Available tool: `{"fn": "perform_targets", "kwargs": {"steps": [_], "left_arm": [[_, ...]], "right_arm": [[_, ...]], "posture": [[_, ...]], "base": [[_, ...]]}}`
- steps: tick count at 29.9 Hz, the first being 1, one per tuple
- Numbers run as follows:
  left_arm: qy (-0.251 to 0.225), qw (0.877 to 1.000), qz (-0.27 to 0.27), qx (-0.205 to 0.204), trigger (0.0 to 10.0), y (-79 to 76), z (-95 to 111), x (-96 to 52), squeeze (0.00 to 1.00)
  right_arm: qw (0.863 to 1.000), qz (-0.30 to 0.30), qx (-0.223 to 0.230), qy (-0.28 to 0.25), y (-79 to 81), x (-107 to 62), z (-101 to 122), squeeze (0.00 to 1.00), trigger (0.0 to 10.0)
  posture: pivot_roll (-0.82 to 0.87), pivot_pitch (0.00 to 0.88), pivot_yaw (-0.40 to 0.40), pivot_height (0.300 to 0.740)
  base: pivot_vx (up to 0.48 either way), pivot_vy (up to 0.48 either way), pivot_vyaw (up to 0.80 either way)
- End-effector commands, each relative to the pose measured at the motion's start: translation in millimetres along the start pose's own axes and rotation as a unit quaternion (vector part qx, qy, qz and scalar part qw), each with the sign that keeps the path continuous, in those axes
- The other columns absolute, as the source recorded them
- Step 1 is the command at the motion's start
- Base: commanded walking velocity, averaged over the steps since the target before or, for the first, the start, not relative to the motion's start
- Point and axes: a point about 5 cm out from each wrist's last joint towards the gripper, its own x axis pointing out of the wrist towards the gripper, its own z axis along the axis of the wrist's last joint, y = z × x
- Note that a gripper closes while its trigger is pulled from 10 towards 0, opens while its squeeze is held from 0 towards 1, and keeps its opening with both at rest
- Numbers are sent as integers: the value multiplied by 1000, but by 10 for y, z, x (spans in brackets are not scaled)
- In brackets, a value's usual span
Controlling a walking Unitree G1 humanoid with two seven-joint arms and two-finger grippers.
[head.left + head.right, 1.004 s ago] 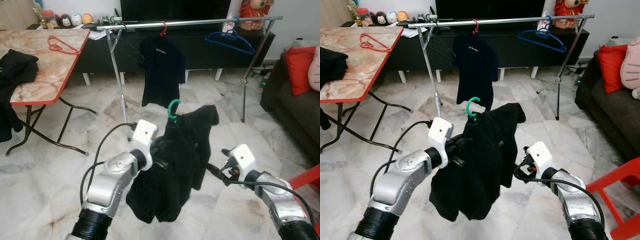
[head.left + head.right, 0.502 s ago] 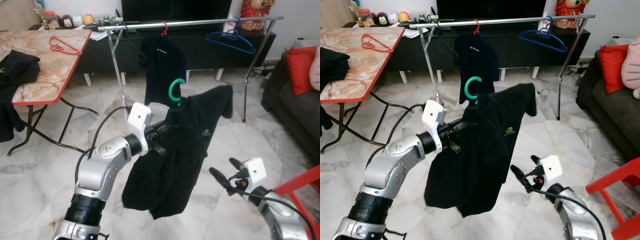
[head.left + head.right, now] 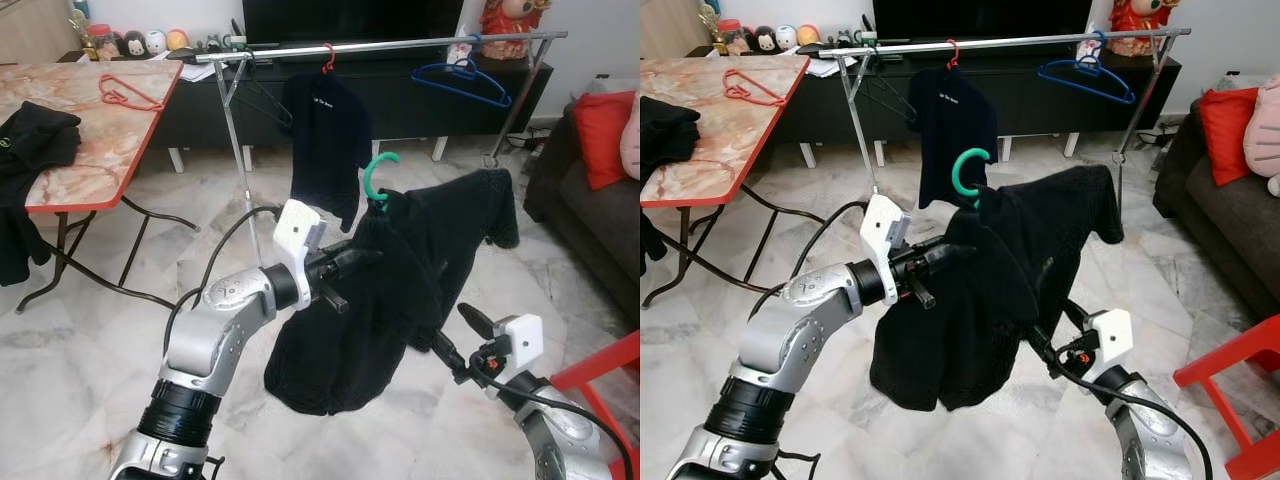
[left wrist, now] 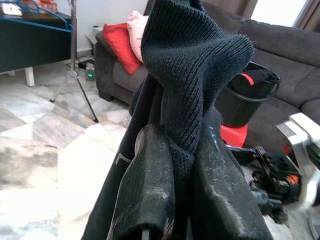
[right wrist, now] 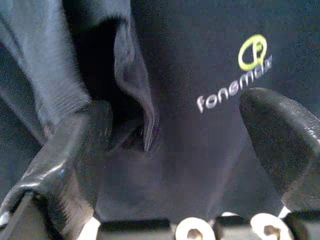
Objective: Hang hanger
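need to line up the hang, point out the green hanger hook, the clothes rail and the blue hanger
green hanger hook (image 3: 376, 177), left eye view, on its curve.
clothes rail (image 3: 400, 45), left eye view, bare bar.
blue hanger (image 3: 1085, 80), right eye view, on its arm.

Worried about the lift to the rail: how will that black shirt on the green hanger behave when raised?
Probably floppy: the black shirt drapes and bunches below the green hanger. Likely to swing, since it hangs free from the left pincer, shut on its fabric.

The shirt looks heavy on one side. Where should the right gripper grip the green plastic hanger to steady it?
Probably just under the green plastic hanger's hook, coming from the robot's right: there the neck stands clear above the black shirt, whose collar the left gripper already pinches.
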Motion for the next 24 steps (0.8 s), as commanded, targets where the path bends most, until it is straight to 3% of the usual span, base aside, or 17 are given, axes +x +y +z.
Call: {"fn": "perform_targets", "kwargs": {"steps": [1, 17, 18, 19, 21, 24], "left_arm": [[-25, 999, -23, 13, 10000, -83, 132, 15, 0], [-19, 998, -60, 12, 10000, -241, 119, 41, 0], [-18, 998, -59, 12, 10000, -240, 113, 41, 0], [-18, 998, -59, 12, 10000, -240, 111, 40, 0], [-16, 998, -58, 12, 10000, -236, 105, 36, 0], [-13, 998, -56, 12, 10000, -239, 89, 28, 0]], "right_arm": [[1000, -1, -7, -4, -28, 15, 30, 0, 10000], [999, 15, -34, 1, -11, 243, 83, 0, 10000], [999, 15, -36, -1, -11, 256, 89, 0, 9137], [999, 14, -37, -1, -12, 259, 92, 0, 9137], [999, 11, -36, -3, -19, 271, 101, 0, 0], [999, 12, -37, -5, -22, 279, 107, 0, 0]], "posture": [[-30, 0, -16, 740], [-20, 0, -29, 740], [-20, 0, -29, 740], [-20, 0, -29, 740], [-19, 0, -33, 740], [-20, 0, -33, 740]], "base": [[0, 0, 0], [0, 0, 0], [0, 0, 0], [0, 0, 0], [0, 0, 0], [0, 0, 0]]}}
